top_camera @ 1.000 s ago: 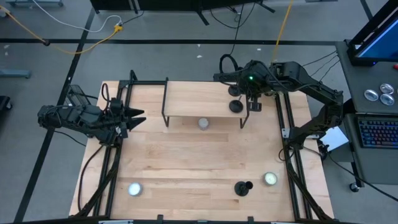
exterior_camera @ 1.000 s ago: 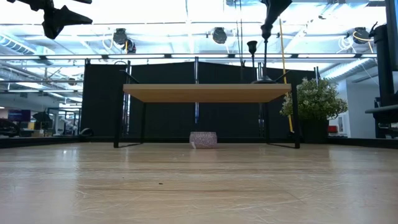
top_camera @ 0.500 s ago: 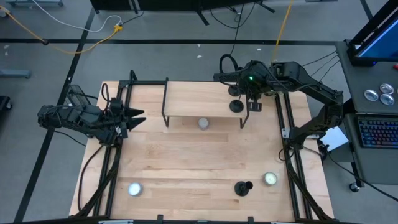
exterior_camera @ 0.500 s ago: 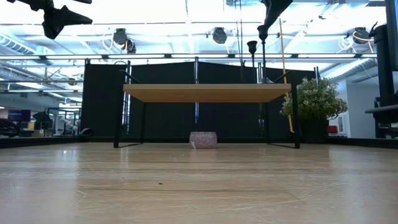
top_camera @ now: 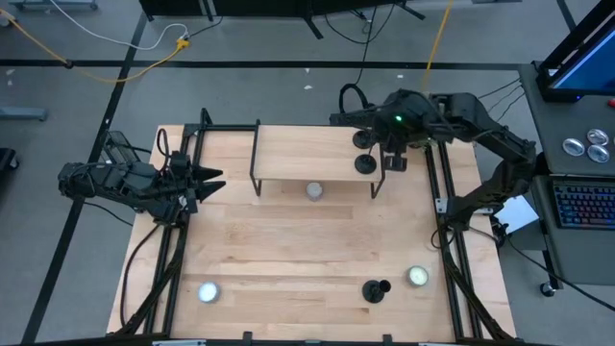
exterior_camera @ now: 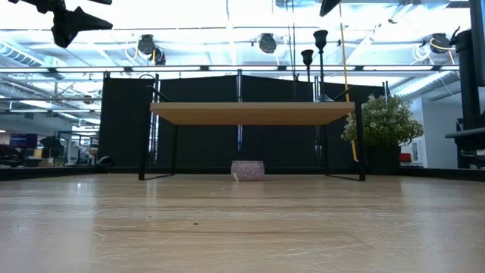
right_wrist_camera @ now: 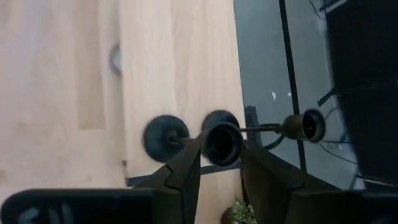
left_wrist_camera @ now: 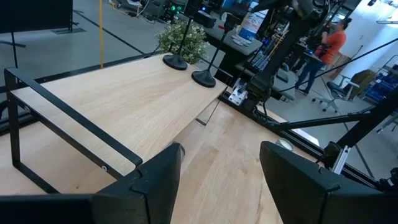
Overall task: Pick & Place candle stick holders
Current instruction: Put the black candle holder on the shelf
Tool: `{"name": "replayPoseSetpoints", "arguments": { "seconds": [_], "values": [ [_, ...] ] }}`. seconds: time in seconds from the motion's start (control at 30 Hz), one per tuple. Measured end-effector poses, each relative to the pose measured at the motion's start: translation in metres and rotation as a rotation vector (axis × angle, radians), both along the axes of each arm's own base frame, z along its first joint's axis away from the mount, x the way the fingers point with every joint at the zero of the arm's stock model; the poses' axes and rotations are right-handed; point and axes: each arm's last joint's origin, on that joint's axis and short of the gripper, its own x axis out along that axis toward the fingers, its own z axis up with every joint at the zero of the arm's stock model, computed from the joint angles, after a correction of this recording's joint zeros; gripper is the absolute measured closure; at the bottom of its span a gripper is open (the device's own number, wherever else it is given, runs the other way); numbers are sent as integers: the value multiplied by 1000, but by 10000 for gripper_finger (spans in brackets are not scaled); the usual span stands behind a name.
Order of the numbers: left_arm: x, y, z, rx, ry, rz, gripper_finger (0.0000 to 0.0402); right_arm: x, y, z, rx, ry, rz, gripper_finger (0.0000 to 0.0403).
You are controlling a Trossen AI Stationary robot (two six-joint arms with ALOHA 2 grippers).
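Rising off the taller holder [exterior_camera: 320,64], the right gripper [right_wrist_camera: 219,163] is opening empty above its cup, leaving two holders standing upright, stems vertical, side by side on the shelf [top_camera: 298,159], the third holder [top_camera: 375,289] lying tipped on the table [top_camera: 288,250], left gripper [top_camera: 207,181] waiting half-open, empty.

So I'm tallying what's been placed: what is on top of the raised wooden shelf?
Two black candle stick holders stand near the shelf's right end, the right gripper hovering above. A white tealight sits below.
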Motion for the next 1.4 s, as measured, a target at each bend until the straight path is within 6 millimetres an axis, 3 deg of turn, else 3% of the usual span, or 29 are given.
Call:
{"name": "replayPoseSetpoints", "arguments": {
  "seconds": [0.1,0.23,0.47,0.93,1.13,1.4],
  "values": [
    [0,0,0,-2,-1,0,176,-7,18,6,65,-9,3,298],
    [0,0,0,1,0,-1,176,-13,46,7,291,-52,70,299],
    [0,0,0,1,1,-1,176,-18,93,-1,562,-23,44,300],
    [0,0,0,1,1,-1,176,-25,168,-64,692,234,-222,300],
    [0,0,0,2,1,-1,176,-23,194,-84,734,221,-225,300],
    [0,0,0,2,1,-1,176,-16,214,-108,798,177,-212,300]
  ]
}}
